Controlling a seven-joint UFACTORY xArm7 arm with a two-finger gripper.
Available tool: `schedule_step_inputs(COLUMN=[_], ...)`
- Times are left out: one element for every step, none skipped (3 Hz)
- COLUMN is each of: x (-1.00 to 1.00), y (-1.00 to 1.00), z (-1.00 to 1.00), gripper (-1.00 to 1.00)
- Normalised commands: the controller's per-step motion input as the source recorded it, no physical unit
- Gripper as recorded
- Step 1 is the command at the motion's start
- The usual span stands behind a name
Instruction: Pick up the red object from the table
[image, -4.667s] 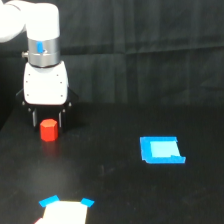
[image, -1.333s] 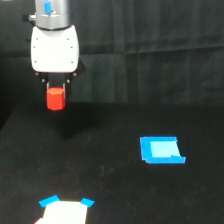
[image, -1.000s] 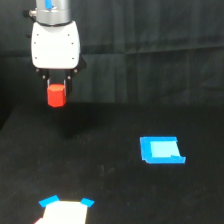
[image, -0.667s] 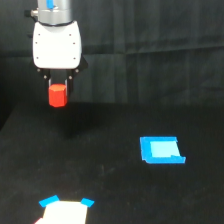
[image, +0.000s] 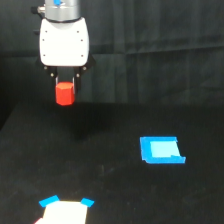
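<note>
1. White patch (image: 62, 212), lower part of the exterior view's left: pale rectangle flat on the table (image: 115, 200), blue tape at its two upper corners, lower edge cut off by the frame.
2. Arm housing (image: 64, 41), upper part of the exterior view's left: white, rounded body, grey collar with a blue mark above, pointed straight down.
3. Gripper (image: 65, 89), directly beneath the housing: two short dark fingers (image: 54, 82) pointing down, clamped on the upper sides of the red object (image: 65, 94).
4. Red object: small red-orange block, upright, held between the fingers, lower half protruding beneath the fingertips. Raised clear of the table, against the dark backdrop (image: 160, 45) near the table's far edge. No contact with the surface visible.
5. Table: plain black, matte, filling the lower half of the view. Faint darker shading on the surface beneath and slightly toward the exterior view's right of the held block.
6. Blue square piece (image: 161, 150), exterior view's right of centre: flat on the table, bright blue border, lighter centre, well apart from the gripper and the block.
</note>
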Motion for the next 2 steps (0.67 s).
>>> schedule_step_inputs(x=[0.95,1.0], y=[-0.21,-0.15], z=[0.85,1.0], gripper=[-0.92,-1.0])
